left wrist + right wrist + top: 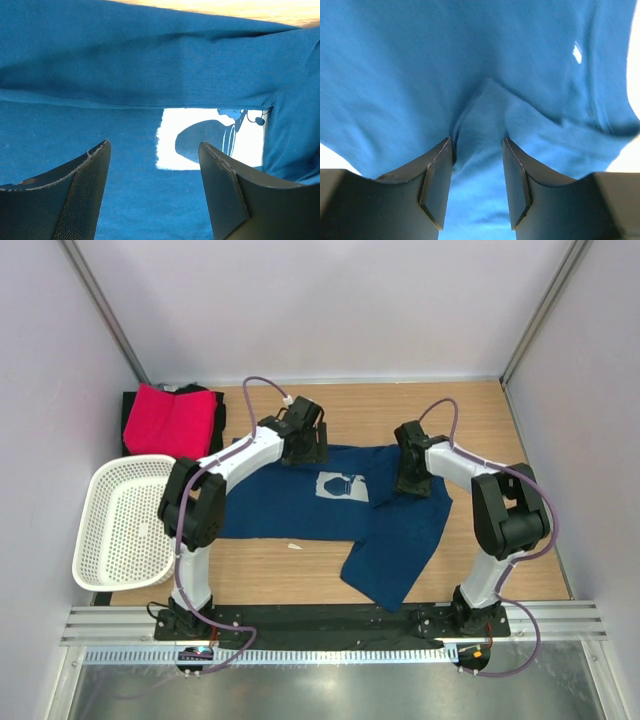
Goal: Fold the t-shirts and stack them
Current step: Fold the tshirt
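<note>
The navy blue t-shirt (330,510) lies spread on the table, its white chest print (340,486) facing up. My left gripper (303,447) hovers over the shirt's far edge, open and empty; in the left wrist view (155,150) the shirt (100,75) and its print (200,145) lie beyond the fingertips. My right gripper (412,478) is over the shirt's right side. In the right wrist view (477,145) its jaws are part open around a raised ridge of the blue cloth (485,115). The pink-red t-shirt (170,418) lies folded at the back left on the black t-shirt (215,400).
A white perforated basket (100,540) stands at the left edge of the table. White walls and metal posts close in the back and both sides. A small white scrap (294,546) lies on the wood by the shirt's near hem.
</note>
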Action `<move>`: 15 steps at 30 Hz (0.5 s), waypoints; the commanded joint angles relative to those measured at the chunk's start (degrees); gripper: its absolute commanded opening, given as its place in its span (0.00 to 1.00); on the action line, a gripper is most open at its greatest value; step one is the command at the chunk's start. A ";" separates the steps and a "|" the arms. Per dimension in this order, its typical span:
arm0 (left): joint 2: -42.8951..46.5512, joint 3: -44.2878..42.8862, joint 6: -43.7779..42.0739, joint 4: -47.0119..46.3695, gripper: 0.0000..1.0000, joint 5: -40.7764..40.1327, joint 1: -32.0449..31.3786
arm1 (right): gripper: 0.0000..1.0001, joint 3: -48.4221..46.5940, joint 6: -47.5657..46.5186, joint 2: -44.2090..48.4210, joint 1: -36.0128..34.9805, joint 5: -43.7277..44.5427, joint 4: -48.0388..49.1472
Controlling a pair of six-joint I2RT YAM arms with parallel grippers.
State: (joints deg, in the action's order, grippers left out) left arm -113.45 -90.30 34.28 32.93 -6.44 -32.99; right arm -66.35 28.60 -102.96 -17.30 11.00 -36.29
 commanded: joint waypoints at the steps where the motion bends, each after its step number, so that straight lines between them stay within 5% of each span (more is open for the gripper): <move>1: 2.80 -0.14 -0.18 -1.55 0.72 0.02 -0.05 | 0.49 3.15 2.69 6.44 -0.19 3.41 -4.30; 15: -0.28 -7.07 -7.83 -2.69 0.72 1.44 -7.35 | 0.42 13.80 10.34 23.41 -0.19 4.11 -15.47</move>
State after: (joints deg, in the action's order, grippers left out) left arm -113.49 -93.45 29.10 32.40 -3.57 -37.80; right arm -52.93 36.27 -81.95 -17.30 14.87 -48.51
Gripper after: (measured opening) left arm 0.719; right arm 0.424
